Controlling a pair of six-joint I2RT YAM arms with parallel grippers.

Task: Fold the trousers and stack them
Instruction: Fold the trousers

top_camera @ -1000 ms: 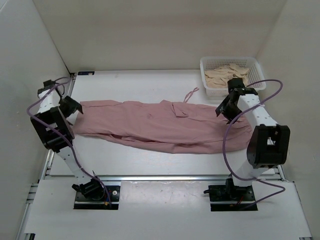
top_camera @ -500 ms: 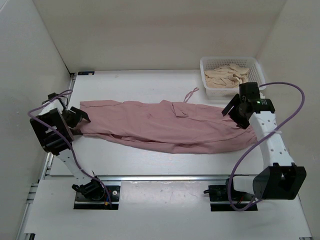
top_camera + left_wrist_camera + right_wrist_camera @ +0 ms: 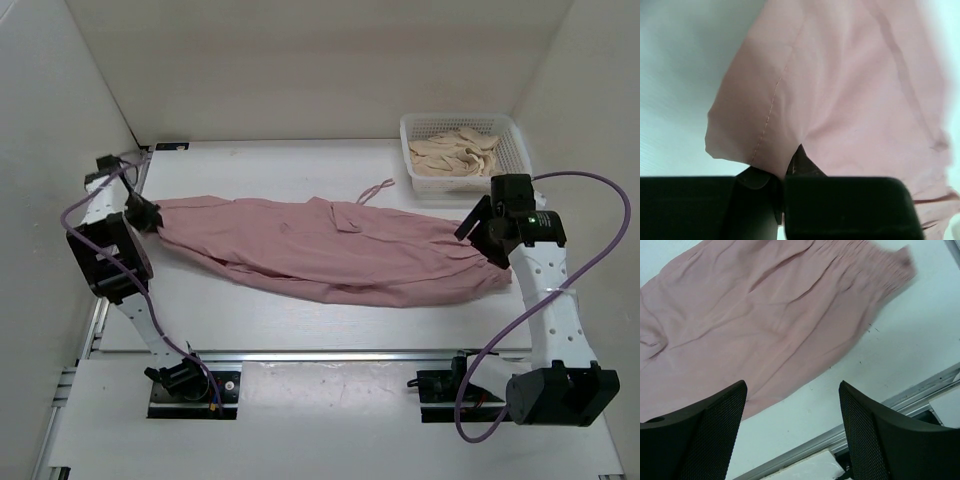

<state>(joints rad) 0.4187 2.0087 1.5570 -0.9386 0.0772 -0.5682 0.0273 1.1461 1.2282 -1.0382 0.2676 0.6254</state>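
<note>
the dusty-pink trousers [image 3: 330,250] are lying stretched lengthwise across the white table [image 3: 260,325]. the legs are running towards the left arm, and the gathered waistband [image 3: 875,265] is ending by the right arm, near the white basket [image 3: 512,128]. the left gripper [image 3: 781,167] is pinching the fabric at the leg end, its fingers pressed together with the cloth puckering into them. the right gripper [image 3: 792,387] is hanging over the waistband end with its fingers spread and nothing between them.

the cloth is looking thin, light and floppy to me, wrinkling wherever it is pulled, so i am guessing it is going to sag and slide rather than hold a crease. the sensible holds seem to be the firmer edges: the stitched hem at one end and the elastic waistband at the other, taking both layers so the lower one is not trailing. a loose drawstring [image 3: 378,188] is curling off the far edge and could be catching.
</note>
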